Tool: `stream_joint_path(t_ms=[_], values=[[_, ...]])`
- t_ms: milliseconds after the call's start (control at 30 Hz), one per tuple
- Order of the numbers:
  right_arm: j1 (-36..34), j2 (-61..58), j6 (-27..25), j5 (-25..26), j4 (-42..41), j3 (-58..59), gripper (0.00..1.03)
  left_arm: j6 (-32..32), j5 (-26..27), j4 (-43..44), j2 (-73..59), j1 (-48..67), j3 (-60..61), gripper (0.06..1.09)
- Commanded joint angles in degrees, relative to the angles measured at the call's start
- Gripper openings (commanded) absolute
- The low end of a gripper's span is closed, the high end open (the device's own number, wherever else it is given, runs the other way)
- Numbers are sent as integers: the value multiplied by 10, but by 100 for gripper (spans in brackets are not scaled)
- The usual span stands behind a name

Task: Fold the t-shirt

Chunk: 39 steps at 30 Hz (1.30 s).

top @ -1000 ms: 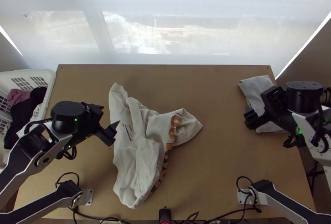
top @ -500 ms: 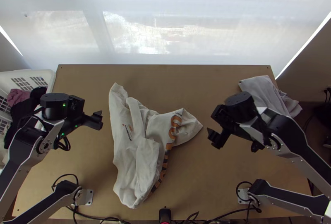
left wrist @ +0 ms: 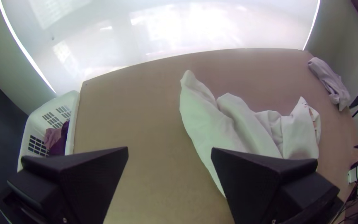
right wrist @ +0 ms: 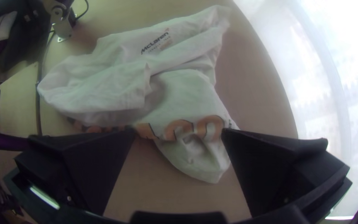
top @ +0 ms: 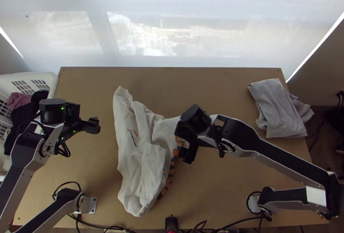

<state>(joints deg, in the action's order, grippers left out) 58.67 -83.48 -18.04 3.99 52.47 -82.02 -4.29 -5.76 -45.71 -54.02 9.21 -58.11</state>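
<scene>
The t-shirt (top: 131,164) lies bunched in long, loose creases left of the middle of the table (top: 228,87), part of its orange print showing. No neat fold shows in it, so I judge the task barely begun: spreading and squaring seem left to do, then all the folding. Above the printed end is the right gripper (right wrist: 179,132), its fingers wide apart with nothing clamped; whether they touch the fabric I cannot tell. The left gripper (left wrist: 170,149) is also wide and empty, apart from the shirt, on the side towards the white basket (top: 52,82).
</scene>
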Motion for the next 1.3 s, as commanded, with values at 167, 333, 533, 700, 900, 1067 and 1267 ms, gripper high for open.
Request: stream_joint_path(t_ms=[167, 333, 533, 700, 900, 1067, 1267], values=[[65, -144, 17, -36, -65, -37, 96, 3, -4, 10, 11, -17, 27, 103], [79, -188, 25, -50, -73, -49, 96, -5, -4, 10, 14, -18, 30, 103], [89, -226, 32, -59, -89, -55, 94, -14, -4, 12, 20, -20, 48, 103], [79, -257, 21, -61, -89, -75, 84, -21, -4, 26, 21, -18, 63, 103], [59, -282, 6, -80, -90, -81, 53, -22, -4, 37, 15, -15, 66, 103], [33, -278, 6, -110, -90, -96, 4, -23, -3, 42, 12, -13, 70, 103], [-3, -249, -2, -110, -85, -99, 3, -22, -3, 51, 5, -2, 71, 103]])
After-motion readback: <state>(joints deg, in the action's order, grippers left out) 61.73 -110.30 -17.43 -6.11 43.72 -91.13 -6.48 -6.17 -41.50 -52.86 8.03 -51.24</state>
